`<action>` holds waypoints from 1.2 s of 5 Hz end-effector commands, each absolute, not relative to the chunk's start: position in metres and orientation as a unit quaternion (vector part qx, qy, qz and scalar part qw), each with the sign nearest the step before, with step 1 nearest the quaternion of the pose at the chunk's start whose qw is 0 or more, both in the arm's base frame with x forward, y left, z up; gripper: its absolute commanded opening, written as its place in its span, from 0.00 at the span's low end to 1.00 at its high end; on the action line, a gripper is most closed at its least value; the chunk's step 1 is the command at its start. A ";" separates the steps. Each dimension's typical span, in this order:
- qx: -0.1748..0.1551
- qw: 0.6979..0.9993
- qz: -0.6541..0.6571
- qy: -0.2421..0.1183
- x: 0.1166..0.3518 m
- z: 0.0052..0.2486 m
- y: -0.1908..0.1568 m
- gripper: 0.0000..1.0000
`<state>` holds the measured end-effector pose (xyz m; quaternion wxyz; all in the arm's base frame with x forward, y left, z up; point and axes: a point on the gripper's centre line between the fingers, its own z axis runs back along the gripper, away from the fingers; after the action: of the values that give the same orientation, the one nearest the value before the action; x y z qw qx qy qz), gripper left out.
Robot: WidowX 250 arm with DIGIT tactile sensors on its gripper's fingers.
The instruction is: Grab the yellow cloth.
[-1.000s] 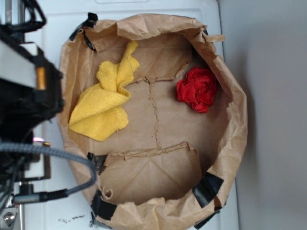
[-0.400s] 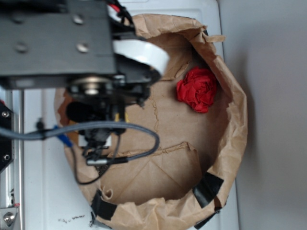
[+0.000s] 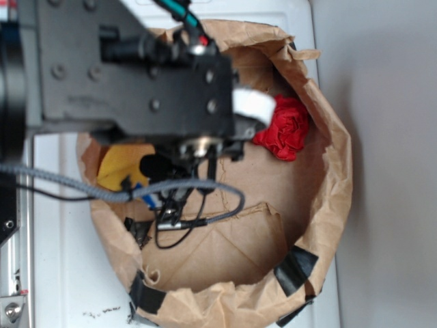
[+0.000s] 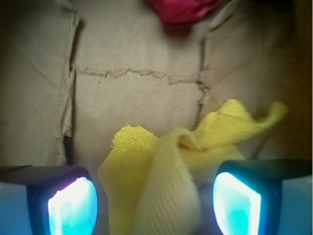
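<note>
The yellow cloth (image 4: 166, 171) lies folded on the brown paper floor, filling the lower middle of the wrist view; a raised fold stands between my two fingers. My gripper (image 4: 154, 205) is open, its glowing pads (image 4: 73, 205) wide apart on either side of the cloth, not pressing it. In the exterior view the arm covers most of the cloth; only a yellow patch (image 3: 123, 164) shows at the left under the arm. The gripper itself is hidden there.
A red wad of cloth (image 3: 283, 130) lies at the right of the paper bag (image 3: 328, 205), whose crumpled walls ring the whole work area. The same red wad (image 4: 183, 9) shows at the top edge. Cables (image 3: 171, 198) hang under the arm.
The arm has swung in from the left over the bag and further right, now covering most of the yellow cloth and part of the red wad. The cloths have not moved.
</note>
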<state>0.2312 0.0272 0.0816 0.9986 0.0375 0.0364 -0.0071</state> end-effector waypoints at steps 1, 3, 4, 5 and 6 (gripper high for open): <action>0.026 1.000 -0.001 0.003 0.235 0.034 0.024 1.00; 0.007 1.000 -0.009 0.004 0.226 0.057 0.008 0.00; -0.018 1.000 0.008 -0.021 0.235 0.096 0.016 0.00; -0.029 0.998 0.023 -0.057 0.257 0.139 0.030 0.00; -0.042 0.996 0.025 -0.081 0.261 0.170 0.031 0.00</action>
<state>0.2594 0.0237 0.1532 0.9976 -0.0492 -0.0456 0.0194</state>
